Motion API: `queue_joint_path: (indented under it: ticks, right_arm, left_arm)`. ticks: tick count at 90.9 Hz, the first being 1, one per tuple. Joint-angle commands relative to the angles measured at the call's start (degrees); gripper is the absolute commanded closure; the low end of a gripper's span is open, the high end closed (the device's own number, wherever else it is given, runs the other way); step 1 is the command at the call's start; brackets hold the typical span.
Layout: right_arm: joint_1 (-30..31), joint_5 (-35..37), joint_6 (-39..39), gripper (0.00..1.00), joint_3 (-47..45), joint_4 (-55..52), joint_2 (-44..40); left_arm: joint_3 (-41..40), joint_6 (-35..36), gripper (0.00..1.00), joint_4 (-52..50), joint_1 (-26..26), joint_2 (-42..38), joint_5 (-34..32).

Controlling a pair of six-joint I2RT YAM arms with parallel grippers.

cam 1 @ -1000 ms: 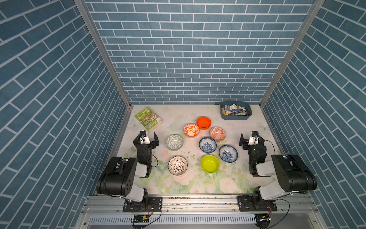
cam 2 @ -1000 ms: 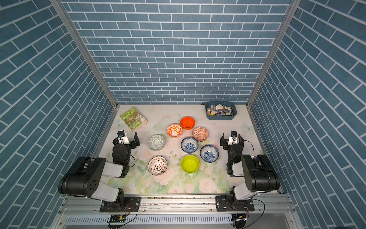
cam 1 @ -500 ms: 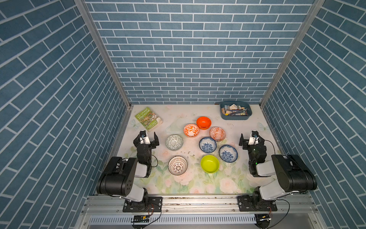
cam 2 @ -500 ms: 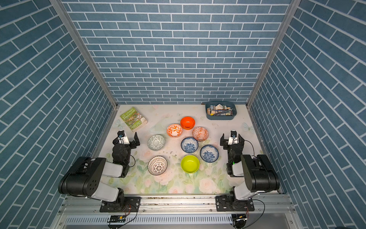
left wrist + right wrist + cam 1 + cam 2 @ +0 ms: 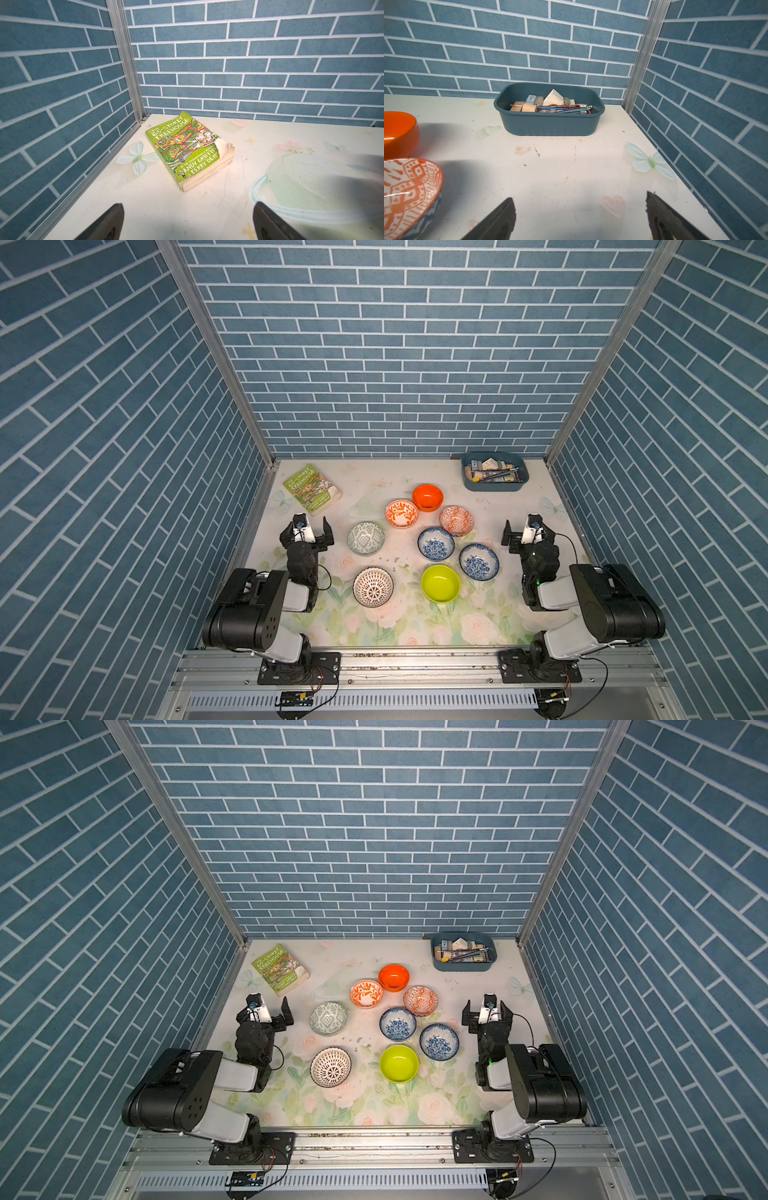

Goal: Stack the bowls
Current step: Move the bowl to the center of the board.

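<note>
Bowls, eight in all, sit singly and mouth-up on the tabletop, none inside another, so the stacking looks not yet begun. Six gather between the middle and the right edge. The plain orange bowl is farthest back, with the orange leaf-patterned bowl and the orange diamond-patterned bowl just beside it; whether their rims touch I cannot tell. In front of these come the blue floral bowl, a second blue floral bowl and the lime green bowl. The grey-green bowl and the black-and-white lattice bowl stand apart toward the left edge. Spread like this, every rim seems free to be pinched, and each arm has bowls near its own side. The book lies by the far left corner and the blue-grey tray of small items in the far right corner, both clear of the bowls. Both arms are folded low and back, one at each side edge, wrists level and aimed at the far wall. The left claw gapes wide and empty, facing the book. The right claw is equally wide and empty, facing the tray, near the second blue floral bowl but touching nothing.
</note>
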Motion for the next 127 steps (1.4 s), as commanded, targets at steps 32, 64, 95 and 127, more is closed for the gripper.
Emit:
queue_joint_path:
  ticks: [32, 64, 95, 127]
  right_arm:
    - [0.2, -0.3, -0.3, 0.0, 0.7, 0.3, -0.1]
    - [0.2, -0.2, -0.3, 0.0, 0.6, 0.4, -0.2]
    - [0.5, -0.6, -0.9, 0.0, 0.6, -0.6, -1.8]
    - [0.5, 2.8, 1.6, 0.0, 0.4, -14.0, -22.9]
  left_arm:
    - [0.3, 0.3, 0.0, 0.6, 0.2, 0.3, 0.2]
    - [-1.4, 1.5, 0.0, 3.8, -1.6, 0.2, -2.3]
    - [7.0, -2.7, 0.0, -17.5, -1.5, -6.4, -10.2]
    - [25.9, -17.3, 0.0, -57.0, -1.5, -7.7, -21.8]
